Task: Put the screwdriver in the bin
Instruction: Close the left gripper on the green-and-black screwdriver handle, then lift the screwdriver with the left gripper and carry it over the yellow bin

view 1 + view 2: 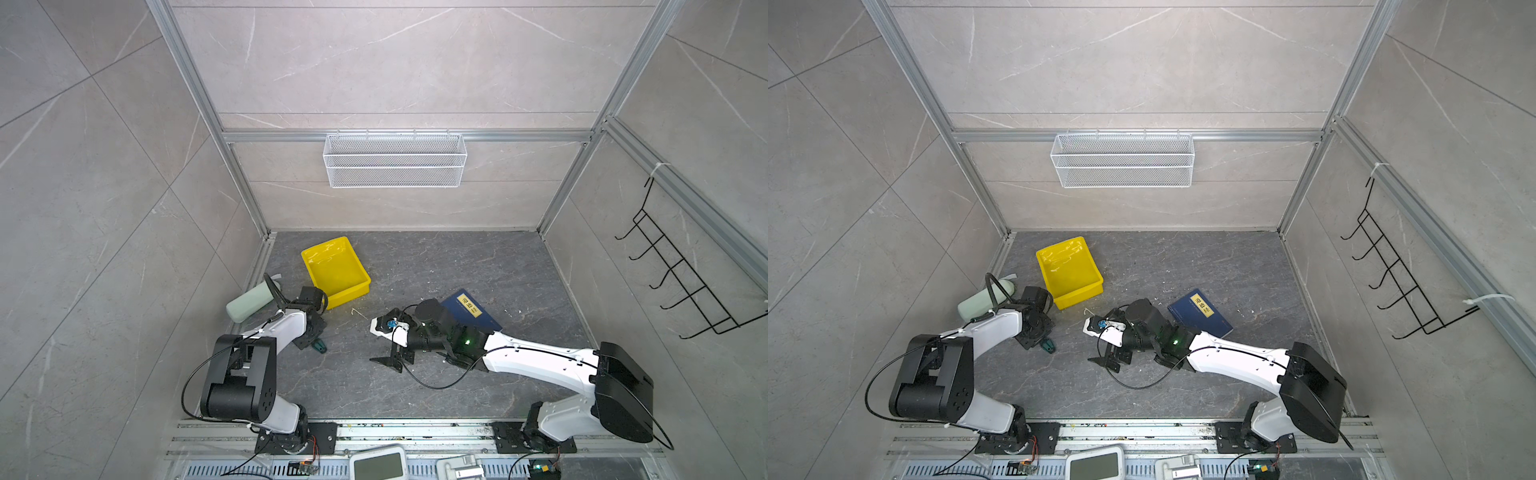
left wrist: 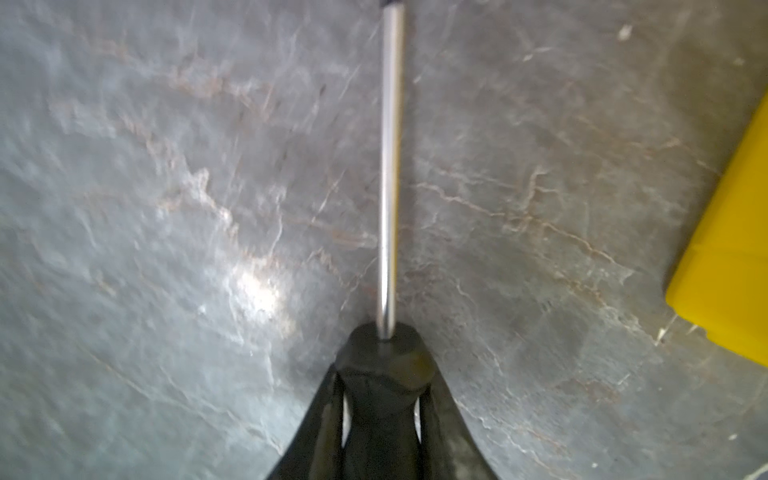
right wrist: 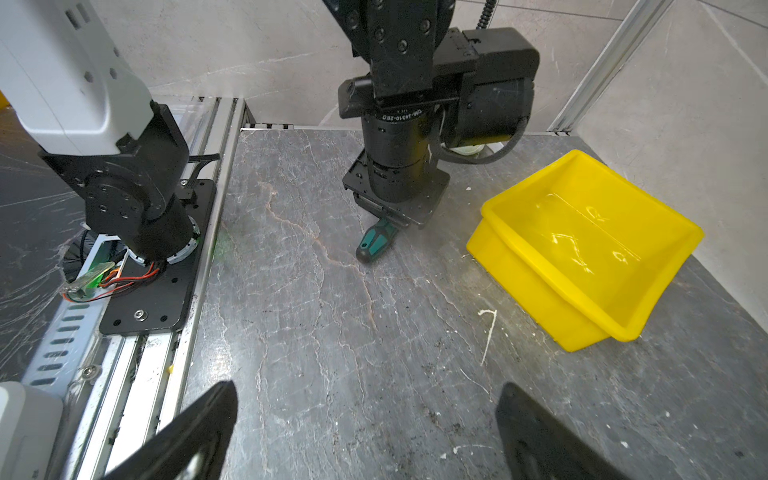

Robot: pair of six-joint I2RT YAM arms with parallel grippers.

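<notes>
gripping the screwdriver (image 2: 390, 166) by the front of its handle, the left claw (image 2: 384, 399) has its two fingers (image 2: 332, 415) closed tight against either side of the dark grip. the bare metal shaft runs straight out ahead of them over the grey stone table (image 2: 166, 208). the left wrist view is somewhat blurred.

from the right wrist view the left claw (image 3: 392, 216) points down at the table, and the green and black handle (image 3: 374, 243) slants out from under it. the butt end is at or just above the surface; i cannot tell whether it touches. in both top views only that green butt (image 1: 320, 346) (image 1: 1049, 345) peeks out beside the left claw (image 1: 309, 336) (image 1: 1034, 338).

the screwdriver is outside the yellow bin (image 1: 349, 296) (image 1: 1079, 297), on the table near the bin's nearer end. the bin (image 3: 540, 291) sits flat with its glossy inside facing up, and one corner (image 2: 731, 249) shows at the edge of the left wrist view.

the right claw (image 3: 368, 395) hangs low over the middle of the table (image 1: 457, 266) with its fingers spread wide and nothing between them. it shows in both top views (image 1: 392, 359) (image 1: 1111, 361), well apart from the screwdriver. a blue book (image 1: 473, 311) lies partly under the right arm. a pale green bottle (image 1: 249, 303) lies on its side behind the left arm.
</notes>
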